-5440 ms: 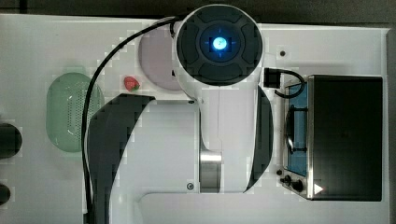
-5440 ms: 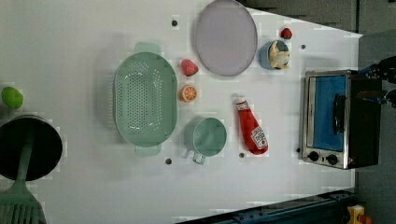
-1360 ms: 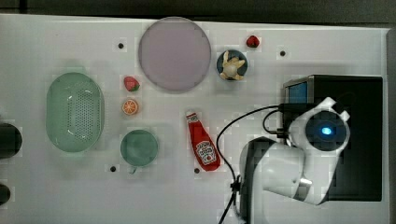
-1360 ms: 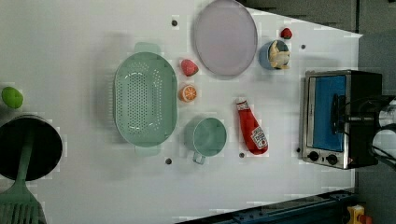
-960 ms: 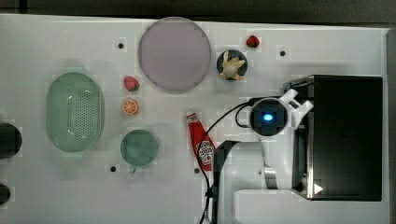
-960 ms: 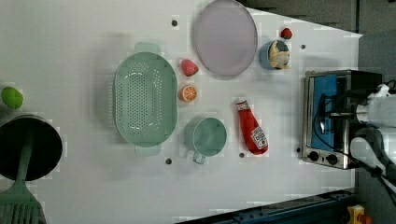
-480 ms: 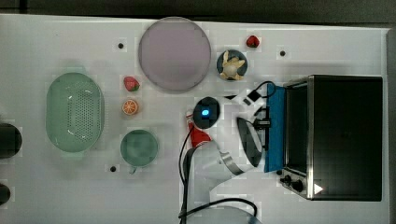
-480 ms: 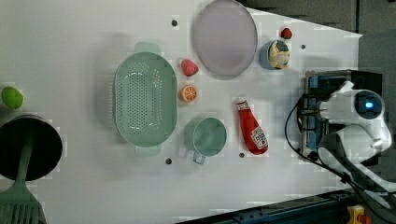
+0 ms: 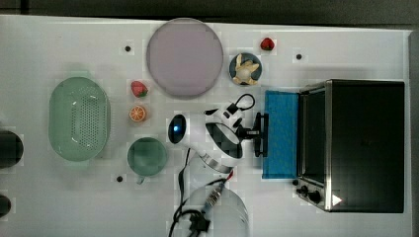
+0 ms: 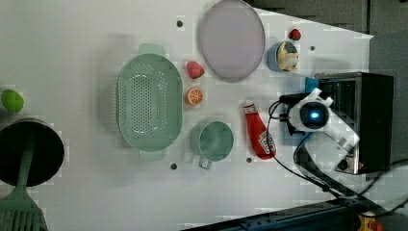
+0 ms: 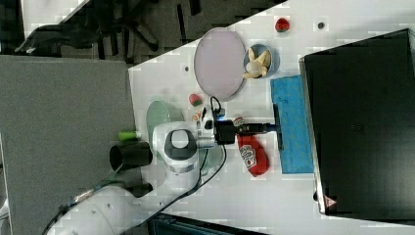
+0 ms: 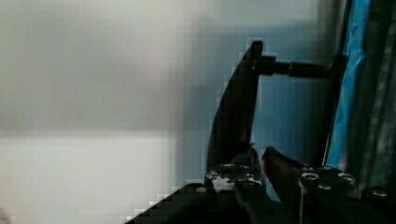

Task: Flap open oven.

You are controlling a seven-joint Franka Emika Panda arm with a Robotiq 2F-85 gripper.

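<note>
Since half a second ago the blue glass door (image 9: 280, 133) has swung from part-way down to further down, still aslant, and the gripper (image 9: 259, 133) has drawn further toward the top view's left with it.

On the white table (image 9: 346, 44) I count one oven (image 9: 363, 143), one round grey plate (image 9: 184, 57), one green colander (image 9: 79, 124), one green mug (image 9: 146, 156), one ketchup bottle (image 10: 258, 134), one small bowl (image 9: 245, 69) holding something pale, two strawberries (image 9: 139, 89) (image 9: 267, 43), one orange half (image 9: 138, 113) and one lime (image 10: 12, 100).

The oven sits at the top view's right end of the table, with its door folded out toward the top view's left. The bar handle (image 9: 261, 134) runs along the door's free edge, and the jaws are pinched onto it near its middle. In the wrist view the fingertips (image 12: 254, 161) sit close together at the bar's lower end; the contact itself is dim there, so the grip is probably firm but not plainly seen.

The door covers the stretch of table just in front of the oven. The ketchup bottle lies near the handle, just beside the arm in the right view. The bowl is near the door's upper corner in the top view. Bare table lies below the door toward the top view's lower edge.
</note>
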